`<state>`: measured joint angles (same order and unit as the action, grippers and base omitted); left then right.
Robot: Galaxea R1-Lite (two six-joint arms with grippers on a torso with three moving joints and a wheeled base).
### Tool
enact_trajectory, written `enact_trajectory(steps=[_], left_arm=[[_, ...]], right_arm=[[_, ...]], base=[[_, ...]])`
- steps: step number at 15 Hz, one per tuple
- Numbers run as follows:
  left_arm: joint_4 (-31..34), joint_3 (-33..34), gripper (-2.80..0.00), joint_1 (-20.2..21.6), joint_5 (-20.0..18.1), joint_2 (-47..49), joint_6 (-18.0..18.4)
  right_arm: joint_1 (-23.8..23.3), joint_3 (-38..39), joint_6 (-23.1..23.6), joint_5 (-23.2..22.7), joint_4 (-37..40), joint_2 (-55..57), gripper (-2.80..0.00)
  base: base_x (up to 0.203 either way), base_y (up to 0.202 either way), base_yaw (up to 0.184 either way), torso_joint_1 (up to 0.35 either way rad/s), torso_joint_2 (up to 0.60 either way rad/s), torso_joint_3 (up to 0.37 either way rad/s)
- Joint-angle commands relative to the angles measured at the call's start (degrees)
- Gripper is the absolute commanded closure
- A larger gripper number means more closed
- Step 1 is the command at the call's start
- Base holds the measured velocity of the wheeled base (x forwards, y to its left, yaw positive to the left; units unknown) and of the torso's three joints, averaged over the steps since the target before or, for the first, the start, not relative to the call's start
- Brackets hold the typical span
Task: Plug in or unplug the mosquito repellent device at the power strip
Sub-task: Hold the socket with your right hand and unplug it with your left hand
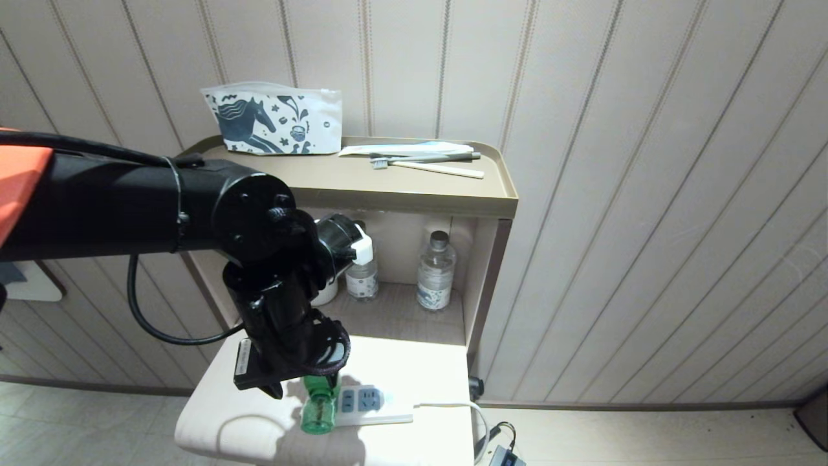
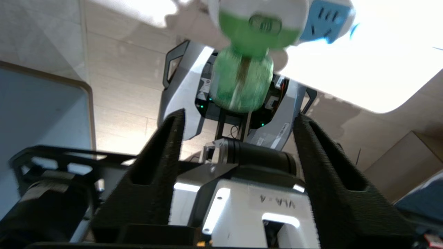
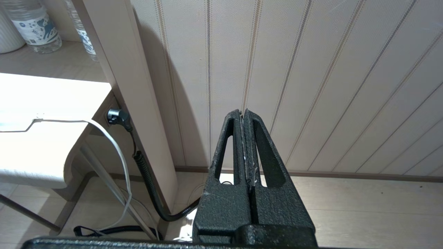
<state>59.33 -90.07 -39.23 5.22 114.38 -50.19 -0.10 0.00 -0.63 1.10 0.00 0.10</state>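
Left claw, its fingers spread wide, faces the green mosquito repellent device seated in the power strip; centre on the bottle before closing.

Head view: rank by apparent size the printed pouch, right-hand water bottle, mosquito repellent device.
1. printed pouch, clearly largest.
2. right-hand water bottle.
3. mosquito repellent device, but its head is hidden under the left gripper, and it sits nearer the camera, so 2 versus 3 is unsure.
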Motion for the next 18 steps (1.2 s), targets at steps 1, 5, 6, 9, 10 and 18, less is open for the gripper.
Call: enact_trajectory(steps=[1, 5, 6, 9, 10, 18], left_arm=[[-2.03, 1.3, -2.8, 0.82, -0.48, 3.92, -0.17], [-7.46, 0.9, -2.8, 0.8, -1.53, 9.42, 0.33], [-8.36, 0.69, -2.8, 0.82, -1.62, 9.81, 0.53], [-9.29, 0.6, -2.8, 2.4, -1.56, 10.87, 0.94], [-9.51, 0.63, -2.8, 3.26, -1.61, 10.87, 1.18], [-10.41, 1.16, -2.8, 5.92, -1.87, 11.11, 3.78]], right_arm=[[0.01, 0.0, 0.02, -0.04, 0.0, 0.08, 0.0], [0.01, 0.0, 0.03, -0.04, 0.0, 0.08, 0.0], [0.01, 0.0, 0.11, -0.04, 0.0, 0.08, 0.0], [0.01, 0.0, 0.11, -0.04, 0.0, 0.08, 0.0], [0.01, 0.0, 0.11, -0.04, 0.0, 0.08, 0.0], [0.01, 0.0, 0.11, -0.04, 0.0, 0.08, 0.0]], base=[[0.0, 0.0, 0.0, 0.0, 0.0, 0.0], [0.0, 0.0, 0.0, 0.0, 0.0, 0.0], [0.0, 0.0, 0.0, 0.0, 0.0, 0.0], [0.0, 0.0, 0.0, 0.0, 0.0, 0.0], [0.0, 0.0, 0.0, 0.0, 0.0, 0.0], [0.0, 0.0, 0.0, 0.0, 0.0, 0.0]])
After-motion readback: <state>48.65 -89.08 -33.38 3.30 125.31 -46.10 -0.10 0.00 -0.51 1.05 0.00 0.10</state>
